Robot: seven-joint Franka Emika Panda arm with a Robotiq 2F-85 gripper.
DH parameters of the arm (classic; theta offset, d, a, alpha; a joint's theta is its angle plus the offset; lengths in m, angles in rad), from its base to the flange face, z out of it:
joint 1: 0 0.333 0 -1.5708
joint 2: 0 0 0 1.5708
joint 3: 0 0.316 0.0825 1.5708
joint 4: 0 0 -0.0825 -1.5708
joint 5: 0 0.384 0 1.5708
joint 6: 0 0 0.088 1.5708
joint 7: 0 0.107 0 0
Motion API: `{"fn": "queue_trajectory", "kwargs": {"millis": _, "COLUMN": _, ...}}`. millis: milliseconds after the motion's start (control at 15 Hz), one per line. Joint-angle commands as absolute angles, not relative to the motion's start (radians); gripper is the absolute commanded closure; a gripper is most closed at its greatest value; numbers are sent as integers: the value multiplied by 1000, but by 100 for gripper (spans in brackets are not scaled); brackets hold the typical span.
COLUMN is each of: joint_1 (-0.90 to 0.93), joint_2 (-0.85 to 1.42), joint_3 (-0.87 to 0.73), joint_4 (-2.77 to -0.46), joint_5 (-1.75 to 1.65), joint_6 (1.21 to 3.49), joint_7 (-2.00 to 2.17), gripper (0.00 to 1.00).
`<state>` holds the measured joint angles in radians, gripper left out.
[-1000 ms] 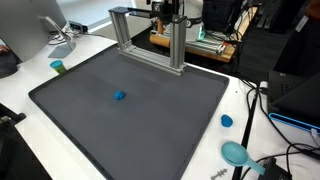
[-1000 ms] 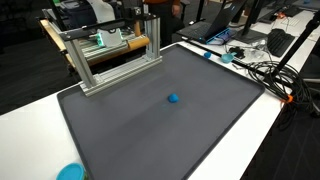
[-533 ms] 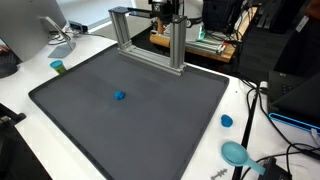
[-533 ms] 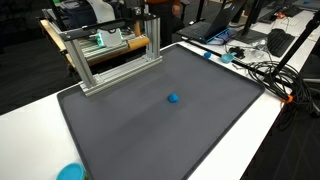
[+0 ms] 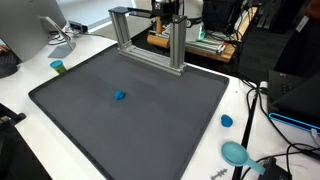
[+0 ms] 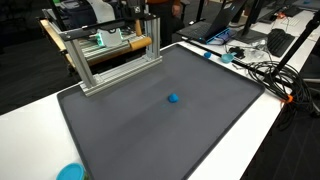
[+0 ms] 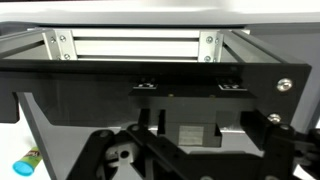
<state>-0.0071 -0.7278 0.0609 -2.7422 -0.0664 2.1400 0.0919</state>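
Observation:
My gripper (image 5: 166,9) hangs at the top of an aluminium frame (image 5: 179,45) that stands along the far edge of the dark grey mat (image 5: 150,120). In the wrist view its two dark finger links stand far apart low in the picture, and the gripper (image 7: 196,152) is open. Between the links sits a black block with a pale square face (image 7: 197,135), fixed under the frame's black crossbar (image 7: 110,85); I cannot tell whether the fingers touch it. A small blue object (image 5: 119,96) (image 6: 173,98) lies alone on the mat, far from the gripper.
The mat rests on a white table (image 5: 245,105). A blue-capped green item (image 5: 58,67) (image 7: 27,162) lies off the mat, as do a blue lump (image 5: 226,121) and a teal scoop (image 5: 235,152). Cables (image 6: 262,70) trail at one side. Equipment stands behind the frame (image 6: 110,42).
The arm has shifted slightly at the frame; the blue object has kept its place.

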Motion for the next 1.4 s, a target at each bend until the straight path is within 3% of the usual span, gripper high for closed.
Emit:
{"fn": "queue_trajectory", "kwargs": {"millis": 0, "joint_1": 15, "joint_2": -721, "joint_3": 31, "joint_4": -2741, "joint_5": -24, "joint_6": 2111, "joint_7": 62, "gripper": 30}}
{"fn": "queue_trajectory", "kwargs": {"millis": 133, "joint_1": 17, "joint_2": -720, "joint_3": 17, "joint_4": -2743, "joint_5": -8, "joint_6": 2119, "joint_7": 53, "gripper": 40}}
{"fn": "queue_trajectory", "kwargs": {"millis": 267, "joint_1": 15, "joint_2": -719, "joint_3": 7, "joint_4": -2744, "joint_5": 0, "joint_6": 2126, "joint_7": 46, "gripper": 43}}
{"fn": "queue_trajectory", "kwargs": {"millis": 333, "joint_1": 12, "joint_2": -720, "joint_3": 4, "joint_4": -2743, "joint_5": -2, "joint_6": 2128, "joint_7": 44, "gripper": 51}}
{"fn": "queue_trajectory", "kwargs": {"millis": 533, "joint_1": 11, "joint_2": -717, "joint_3": -7, "joint_4": -2746, "joint_5": 2, "joint_6": 2134, "joint_7": 31, "gripper": 52}}
{"fn": "queue_trajectory", "kwargs": {"millis": 600, "joint_1": 13, "joint_2": -717, "joint_3": -11, "joint_4": -2745, "joint_5": 3, "joint_6": 2133, "joint_7": 23, "gripper": 74}}
{"fn": "queue_trajectory", "kwargs": {"millis": 800, "joint_1": 24, "joint_2": -713, "joint_3": -26, "joint_4": -2742, "joint_5": 15, "joint_6": 2132, "joint_7": -11, "gripper": 78}}
{"fn": "queue_trajectory", "kwargs": {"millis": 1333, "joint_1": 35, "joint_2": -657, "joint_3": -1, "joint_4": -2681, "joint_5": 27, "joint_6": 2172, "joint_7": 15, "gripper": 78}}
